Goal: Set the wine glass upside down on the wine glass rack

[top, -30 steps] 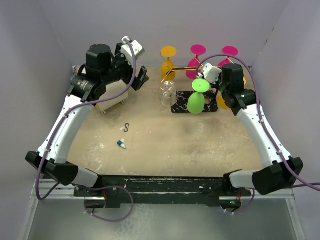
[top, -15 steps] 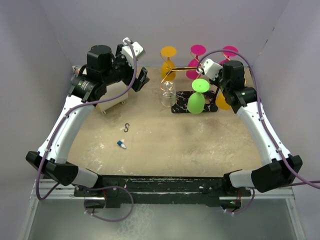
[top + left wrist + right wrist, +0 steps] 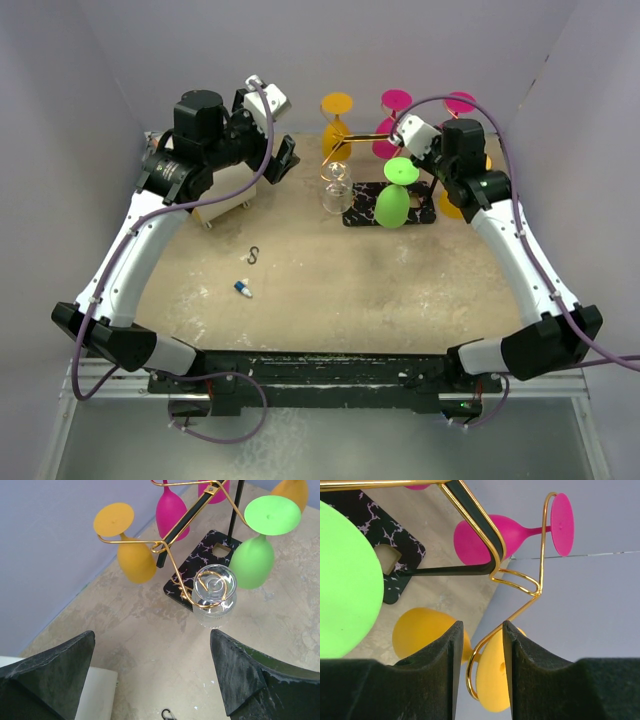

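right arm (image 3: pixel 520 262) has shifted its wrist slightly near the green wine glass (image 3: pixel 392 203), which hangs upside down on the wine glass rack (image 3: pixel 362 214) at the far side of the bench (image 3: pixel 330 290); the left arm (image 3: pixel 130 250) has not shifted. i judge the placing done and a retreat in hand: the next move calls for a clean pull-back that does not snag the gold wire. from the left wrist, the left gripper (image 3: pixel 155 675) gapes fully wide and empty, facing the rack, where a clear glass (image 3: pixel 214 597) hangs from a spiral end. from the right wrist, the right gripper (image 3: pixel 481 626) stands partly open with a narrow gap, gripping nothing; the wire shows in that gap, touching or not i cannot tell.
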{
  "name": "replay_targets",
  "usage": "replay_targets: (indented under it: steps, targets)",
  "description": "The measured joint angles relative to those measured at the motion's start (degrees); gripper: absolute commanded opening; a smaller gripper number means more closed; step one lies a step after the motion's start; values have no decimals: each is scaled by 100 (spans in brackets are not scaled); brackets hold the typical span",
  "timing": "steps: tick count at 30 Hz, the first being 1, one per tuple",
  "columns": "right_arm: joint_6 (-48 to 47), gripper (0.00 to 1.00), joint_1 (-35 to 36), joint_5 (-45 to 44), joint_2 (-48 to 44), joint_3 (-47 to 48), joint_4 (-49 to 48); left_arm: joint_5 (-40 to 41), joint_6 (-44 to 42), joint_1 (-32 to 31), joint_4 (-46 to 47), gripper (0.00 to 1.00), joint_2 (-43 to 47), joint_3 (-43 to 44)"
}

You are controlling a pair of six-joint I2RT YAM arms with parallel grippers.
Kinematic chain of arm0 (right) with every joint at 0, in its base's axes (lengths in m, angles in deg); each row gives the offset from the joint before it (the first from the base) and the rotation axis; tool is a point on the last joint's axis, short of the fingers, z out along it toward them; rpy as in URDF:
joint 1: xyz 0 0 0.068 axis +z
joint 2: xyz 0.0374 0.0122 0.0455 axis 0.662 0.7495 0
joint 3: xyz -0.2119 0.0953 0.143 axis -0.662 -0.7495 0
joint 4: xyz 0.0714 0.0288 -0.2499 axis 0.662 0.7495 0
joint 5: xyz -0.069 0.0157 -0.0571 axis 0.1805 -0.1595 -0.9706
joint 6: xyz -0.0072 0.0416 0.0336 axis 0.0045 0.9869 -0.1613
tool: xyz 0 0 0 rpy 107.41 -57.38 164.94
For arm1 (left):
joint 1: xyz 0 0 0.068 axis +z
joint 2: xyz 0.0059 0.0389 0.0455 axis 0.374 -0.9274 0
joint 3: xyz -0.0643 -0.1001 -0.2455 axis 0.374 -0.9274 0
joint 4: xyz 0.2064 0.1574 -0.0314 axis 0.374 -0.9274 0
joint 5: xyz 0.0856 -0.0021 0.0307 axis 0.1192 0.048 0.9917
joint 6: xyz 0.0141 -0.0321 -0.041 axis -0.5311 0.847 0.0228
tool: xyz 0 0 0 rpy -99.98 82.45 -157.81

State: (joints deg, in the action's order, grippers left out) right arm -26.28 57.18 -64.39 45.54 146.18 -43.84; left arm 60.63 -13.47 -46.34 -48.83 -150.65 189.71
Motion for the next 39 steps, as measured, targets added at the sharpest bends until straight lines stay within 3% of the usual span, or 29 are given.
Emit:
replay_targets:
  steps: [17,19,21,22,30,39]
  targets:
    - [949,47,-2,461,13,715,96,260,-4,37,72,99,195,-214]
    - [1165,58,-7,529,11,822,44,562,-4,37,181,99,258,-308]
    - [1381,94,-35,553,9,925,17,1014,-22,42,317,99,337,-444]
    - [1523,99,-50,557,4,979,2,1211,-26,48,378,99,367,-503]
    - [2833,100,-446,673,-74,1185,-291,2354,-55,356,896,99,761,-1043]
    - [3676,100,-549,511,-369,938,-699,2166,-2,638,1139,99,1244,-1292]
